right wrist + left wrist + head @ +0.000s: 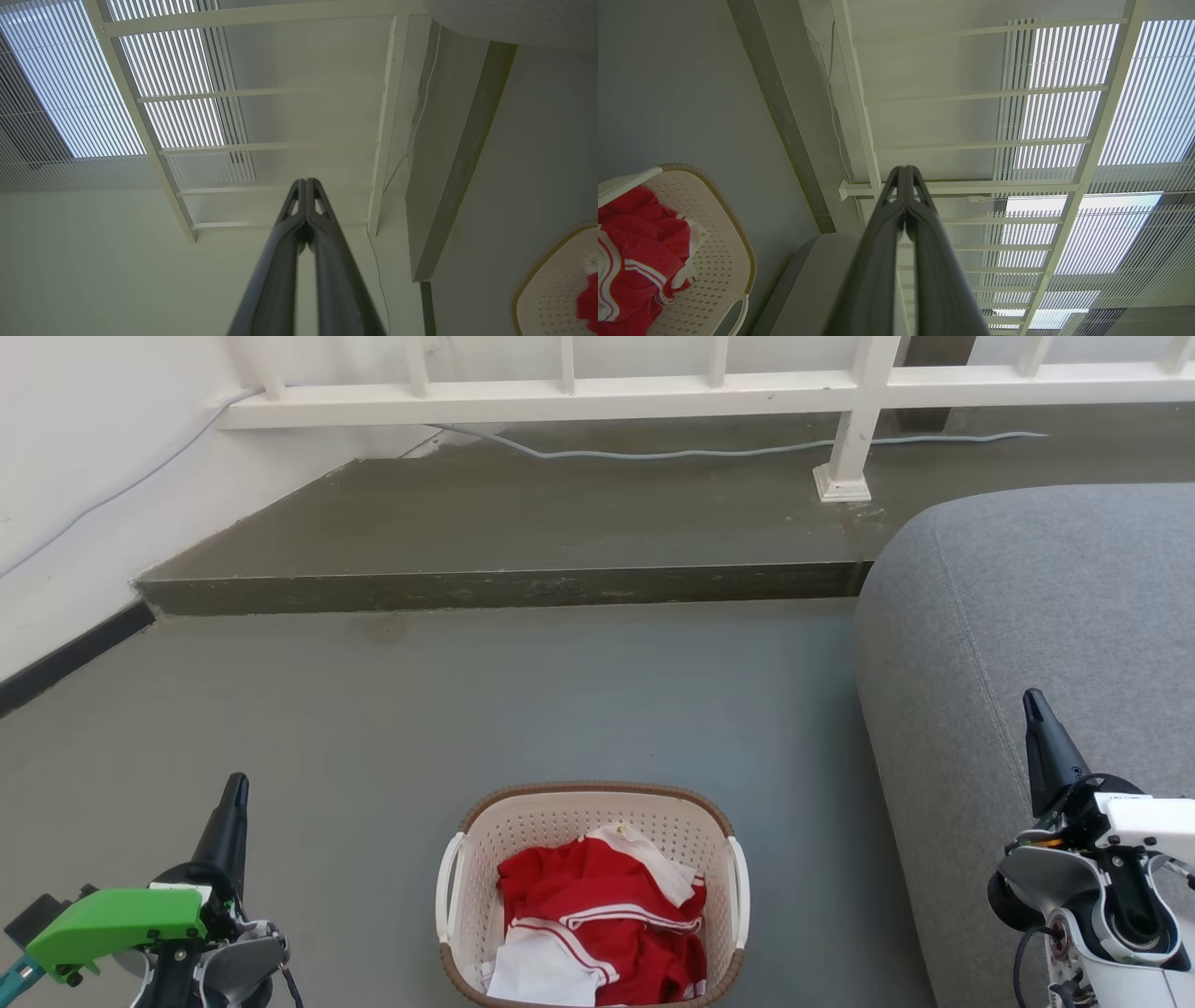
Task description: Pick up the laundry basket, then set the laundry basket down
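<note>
The laundry basket [560,821] stands on the grey floor at the bottom centre of the head view, cream-white and perforated, with a brown rim and white side handles. Red and white clothes [597,915] lie inside it. My left gripper [233,793] is at the lower left, well to the basket's left, fingers together and empty. My right gripper [1034,705] is at the lower right over the sofa, also shut and empty. The left wrist view has the basket [724,261] at its lower left, with my left gripper [905,169] pointing away from it. In the right wrist view the basket [551,289] is at the lower right, well away from my right gripper [306,181].
A grey sofa [1027,616] fills the right side, close to the basket's right handle. A raised concrete step [504,588] crosses the floor ahead, with a white railing [560,397] and a grey cable [653,453] on it. A white wall [84,476] runs along the left.
</note>
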